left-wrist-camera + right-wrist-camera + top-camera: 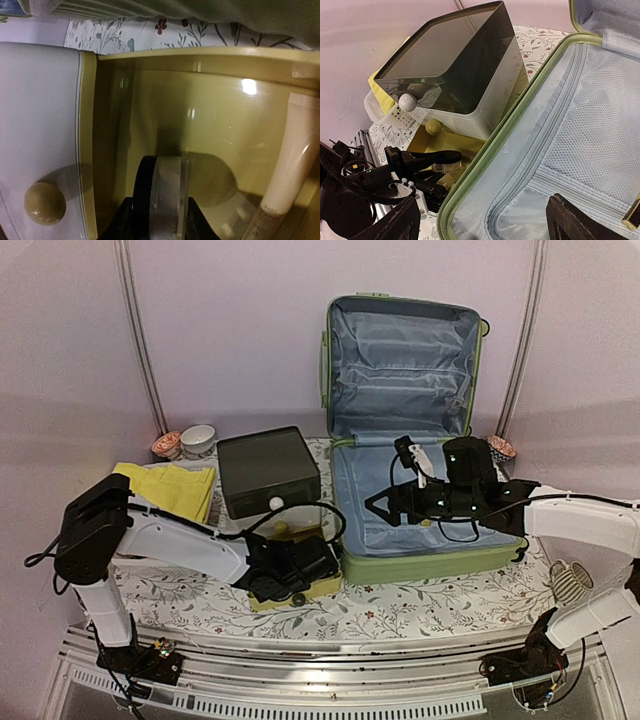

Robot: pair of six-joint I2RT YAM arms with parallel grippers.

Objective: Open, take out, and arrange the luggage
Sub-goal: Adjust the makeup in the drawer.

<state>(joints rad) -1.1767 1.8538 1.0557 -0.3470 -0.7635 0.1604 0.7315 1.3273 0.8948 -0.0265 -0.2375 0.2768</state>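
Observation:
The light-green luggage point(420, 550) lies open at the middle right, its lid point(400, 360) standing against the back wall and its pale blue lining showing. My right gripper point(388, 504) hovers over the luggage's near left part, open and empty; in the right wrist view point(485, 230) its fingers point(395, 222) are wide apart above the lining point(580, 140). My left gripper point(285, 575) reaches into the pulled-out yellow drawer point(210, 100) of the dark-lidded box point(268, 470). It is opening around a small round clear jar point(167, 195), also seen from the right wrist point(439, 167).
A cream tube point(290, 160) lies in the drawer beside the jar. A yellow cloth point(170, 485) and two bowls point(190, 440) are at the back left. Another bowl point(500, 448) and a ribbed white object point(570, 582) are at the right. A white mesh basket point(400, 117) sits beside the box.

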